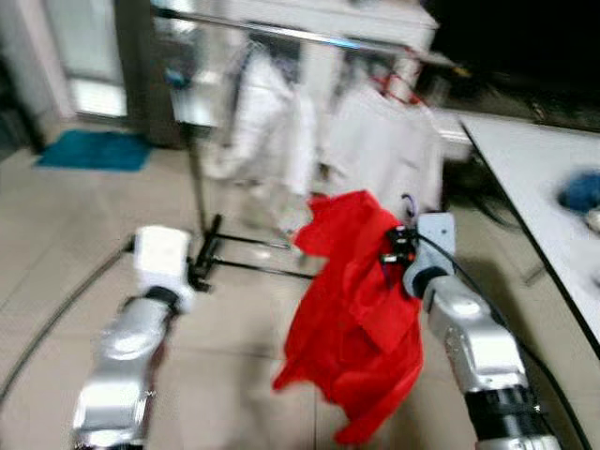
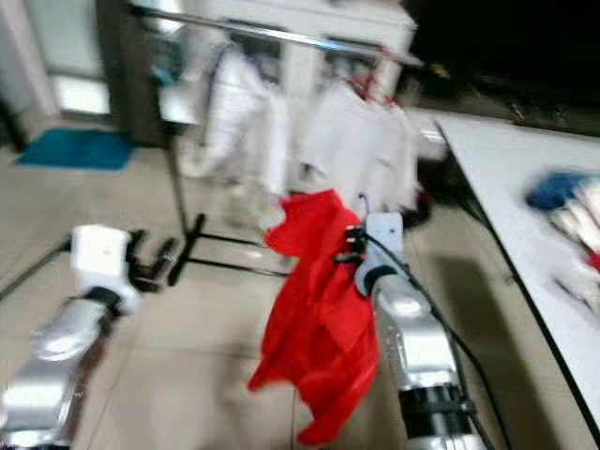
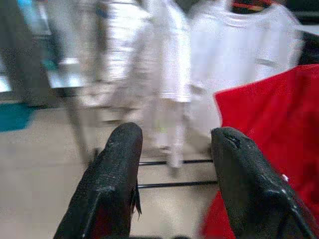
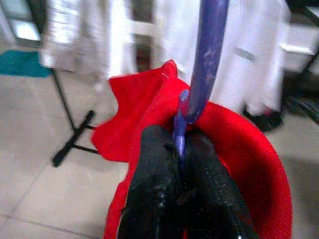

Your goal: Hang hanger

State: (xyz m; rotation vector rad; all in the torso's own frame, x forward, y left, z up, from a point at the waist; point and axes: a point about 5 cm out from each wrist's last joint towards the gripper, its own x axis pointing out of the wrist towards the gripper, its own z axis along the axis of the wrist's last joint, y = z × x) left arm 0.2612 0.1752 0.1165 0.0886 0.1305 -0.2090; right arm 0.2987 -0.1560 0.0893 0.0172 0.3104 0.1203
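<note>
Left gripper point(image 1: 199, 272) idle, held low over the tiled floor point(image 1: 75, 216), jaws apart with nothing between them; teal mat point(image 1: 94, 150) far left behind it. Centre back: clothes rack point(image 1: 281, 33) with its rail up high, white garments point(image 1: 272, 122) already hanging on it, black base legs splayed on the floor below. Right gripper point(image 4: 180, 164) has its jaws clamped on the purple hanger point(image 4: 207, 55) at the neck just under the hook, red garment point(image 1: 356, 309) draped on it, held in the air just in front of the rack and below the rail. Judgement: light load, hanger stiff but thin and slick so it may twist in the grip; cloth is soft and will swing. Neck hold looks right, keeps the hook free. Obstacles: crowded white garments near the free rail span, rack legs underfoot. White worktop point(image 1: 534, 178) at right, blue item point(image 1: 581, 192) on it, well apart.
</note>
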